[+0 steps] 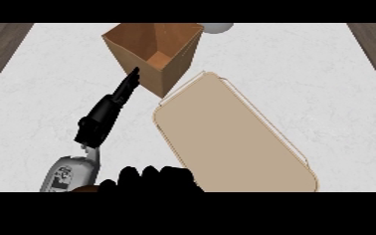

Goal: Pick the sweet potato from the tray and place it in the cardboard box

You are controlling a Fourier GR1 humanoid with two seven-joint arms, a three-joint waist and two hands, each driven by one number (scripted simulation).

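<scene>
Stretching up from the lower left on its grey forearm, the robot's black left hand (110, 109) holds its fingers (129, 82) straight and together, gripping nothing. Their tips sit right at the near wall of the tall open brown cardboard box (180, 55); whether they touch it I cannot tell. The box stands upright on the white marbled counter (316, 79), just beyond the upper-left corner of the long beige rounded tray (235, 139), which lies slantwise across the middle. The right hand (158, 178) shows as a dark shape at the lower edge, against the tray's near-left corner. The sweet potato shows only as a brown sliver at the lower edge, held in the right hand: not on the tray's bed, not in the left hand. A pale grey rounded object (218, 27) peeks out behind the box.
</scene>
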